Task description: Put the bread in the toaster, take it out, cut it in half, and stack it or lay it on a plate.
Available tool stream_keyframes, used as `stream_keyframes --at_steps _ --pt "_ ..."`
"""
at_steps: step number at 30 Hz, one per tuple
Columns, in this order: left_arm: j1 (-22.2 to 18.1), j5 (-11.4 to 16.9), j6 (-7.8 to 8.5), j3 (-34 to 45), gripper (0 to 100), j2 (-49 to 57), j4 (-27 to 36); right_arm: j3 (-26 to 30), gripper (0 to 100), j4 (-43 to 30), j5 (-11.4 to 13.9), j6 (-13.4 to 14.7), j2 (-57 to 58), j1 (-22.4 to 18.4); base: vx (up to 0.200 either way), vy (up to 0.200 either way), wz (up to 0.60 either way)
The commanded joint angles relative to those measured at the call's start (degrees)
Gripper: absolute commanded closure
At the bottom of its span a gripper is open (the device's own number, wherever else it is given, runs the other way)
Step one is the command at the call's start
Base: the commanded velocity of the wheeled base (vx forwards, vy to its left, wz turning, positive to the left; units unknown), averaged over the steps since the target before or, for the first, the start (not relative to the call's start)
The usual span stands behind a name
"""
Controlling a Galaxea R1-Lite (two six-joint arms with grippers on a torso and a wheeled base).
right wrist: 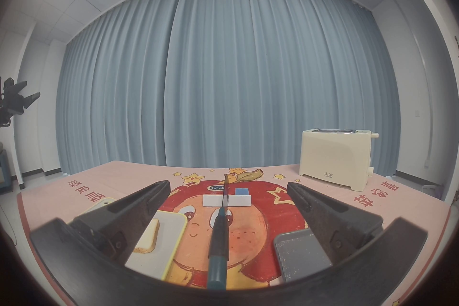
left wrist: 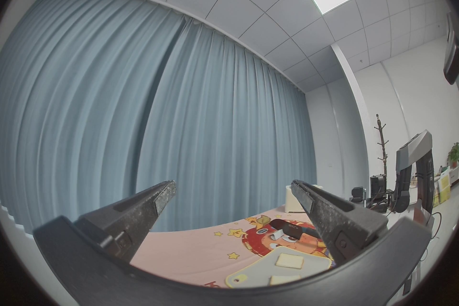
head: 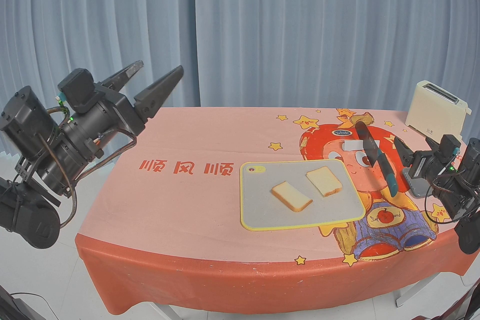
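- Left tool (head: 159, 67): raised off the bench's (head: 190, 216) left side, spread wide, holding nothing.
- Bread halves (head: 291, 196) lie apart on cutting board (head: 260, 216); a hard pinch may crush them.
- Right tool (right wrist: 228, 187): spread wide and raised well clear of knife (head: 377, 156) handle, not touching it; swinging low could knock knife onto grey tray (right wrist: 301, 254) beside it.

The left arm (head: 55, 146) and right arm (head: 462, 176) are formed of black, rounded housings, with black cables (head: 74, 198) looped outside. A green light and a teal tag are carried near each wrist. The left gripper (head: 157, 68) and right gripper (right wrist: 227, 186) are fitted with long, tapered dark-grey fingers (left wrist: 143, 209), scuffed pale towards the tips, with a screw set at each base.
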State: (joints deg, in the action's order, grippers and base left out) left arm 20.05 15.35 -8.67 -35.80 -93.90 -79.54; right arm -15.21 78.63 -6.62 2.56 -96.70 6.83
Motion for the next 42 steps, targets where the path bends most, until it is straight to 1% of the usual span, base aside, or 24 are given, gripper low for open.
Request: stream_keyframes --at_steps 1,3,4,7,8,9,11,12,13,14,16,20,21,24,26,28,30,32,34,35,41,42 --pt "-3.4 -0.8 1.28 3.6 0 6.0 1.9 0.7 0 0.4 0.3 -0.1 0.9 1.0 0.000 0.000 0.00" --pt "-5.3 -1.0 2.87 6.6 0 8.3 2.1 0.6 0 0.5 0.3 -0.2 1.1 1.4 0.000 0.000 0.00" --pt "-5.6 -1.0 3.13 7.1 0 8.6 2.1 0.6 0 0.5 0.3 -0.1 1.1 1.4 0.000 0.000 0.00" --pt "-10.6 -0.9 5.50 12.7 0 11.4 1.8 0.4 0 0.5 0.6 -0.1 2.3 2.2 0.000 0.000 0.00" --pt "-11.3 -0.9 5.68 13.2 0 11.6 1.8 0.4 0 0.5 0.6 -0.1 2.5 2.3 0.000 0.000 0.00" --pt "-14.3 -0.7 6.56 16.0 0 12.5 1.6 0.4 0 0.4 0.6 0.0 3.0 2.4 0.000 0.000 0.00" --pt "-18.6 -0.3 7.09 19.8 0 13.8 1.1 0.4 0 0.4 0.6 0.0 3.3 2.4 0.000 0.000 0.00" --pt "-19.8 -0.1 7.09 21.2 0 14.5 0.7 0.4 0 0.4 0.6 0.0 3.5 2.4 0.000 0.000 0.00" --pt "-19.8 -0.1 7.09 21.2 0 14.5 0.7 0.4 0 0.4 0.6 0.0 3.5 2.4 0.000 0.000 0.00" --pt "-20.7 -0.1 7.26 24.2 0 16.2 -0.3 0.4 0 0.4 0.6 -0.1 4.2 2.5 0.000 0.000 0.00" --pt "-20.8 -0.1 7.26 28.1 0 18.9 -1.6 0.2 0 0.4 0.6 -0.1 4.5 2.6 0.000 0.000 0.00" --pt "-20.8 -0.1 7.52 35.3 0 26.5 -1.8 0.3 0 0.4 0.6 -0.2 6.1 2.7 0.000 0.000 0.00" --pt "-20.8 -0.2 7.61 35.8 0 28.7 -1.1 0.2 0 0.3 0.7 -0.2 6.8 2.7 0.000 0.000 0.00" --pt "-20.8 -0.2 7.70 35.6 0 35.8 1.8 -0.3 0 -0.3 2.6 -0.2 8.0 2.6 0.000 0.000 0.00" --pt "-20.9 -0.2 7.79 35.6 0 40.3 5.5 -0.3 0 -0.3 3.0 -0.1 8.2 2.4 0.000 0.000 0.00" --pt "-21.0 -0.2 7.79 35.7 0 44.8 10.8 -0.3 0 0.0 3.0 -0.1 8.2 2.3 0.000 0.000 0.00" --pt "-20.8 -0.2 7.96 35.6 0 52.7 19.8 -0.4 0 0.4 3.0 -0.3 8.5 2.5 0.000 0.000 0.00" --pt "-20.8 -0.2 8.67 35.5 0 61.1 30.1 -0.4 0 0.0 3.0 -0.3 9.7 2.5 0.000 0.000 0.00" --pt "-20.7 -0.2 8.67 35.1 0 66.4 37.7 -0.5 0 -0.5 3.1 -0.3 10.7 2.6 0.000 0.000 0.00" --pt "-20.7 -0.3 8.76 34.7 0 70.0 43.0 -0.6 0 -0.5 3.1 -0.3 10.7 2.6 0.000 0.000 0.00" --pt "-20.5 -0.2 8.93 34.0 0 85.1 63.5 -0.5 0 -0.2 3.0 -0.3 11.3 2.8 0.000 0.000 0.00" --pt "-20.4 -0.2 9.02 34.0 0 86.5 65.7 -0.5 0 -0.2 3.0 -0.3 11.4 2.9 0.000 0.000 0.00"
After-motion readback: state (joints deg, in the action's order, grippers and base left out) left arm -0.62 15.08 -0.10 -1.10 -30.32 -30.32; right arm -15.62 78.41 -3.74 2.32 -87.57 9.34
